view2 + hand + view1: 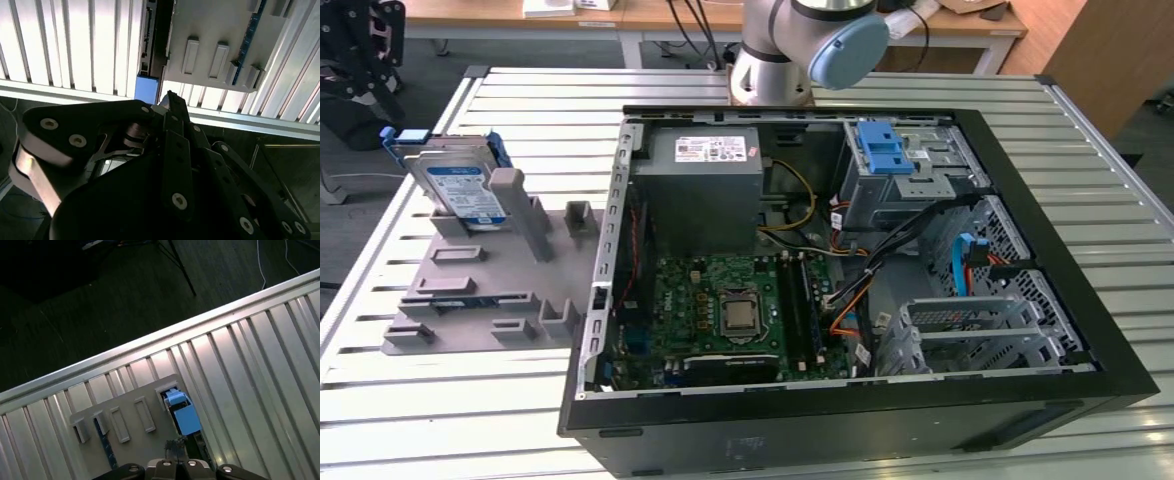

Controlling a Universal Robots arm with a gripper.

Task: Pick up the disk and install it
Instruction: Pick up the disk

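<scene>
The disk (460, 188) stands on edge in a grey fixture (480, 290) on the slatted table, at the exterior view's left. It is a silver drive with a white-and-blue label in a blue carrier. Its blue handle tab (411, 136) points toward the table's corner. My black gripper (374, 100) hangs just beyond that corner, slightly higher than the tab and apart from it. In the second wrist view the fingers (170, 100) meet at a tip with nothing between them, close to the blue tab (147, 89). The first wrist view shows the tab (183, 415) at the fixture's end, beyond the gripper (176, 444).
An open black computer case (1067, 250) lies at the exterior view's right, with a grey power supply (707, 190), a green motherboard (734, 305) and a drive bay with a blue latch (887, 150). The arm's base (774, 60) stands behind it. Floor lies past the table's edge (150, 342).
</scene>
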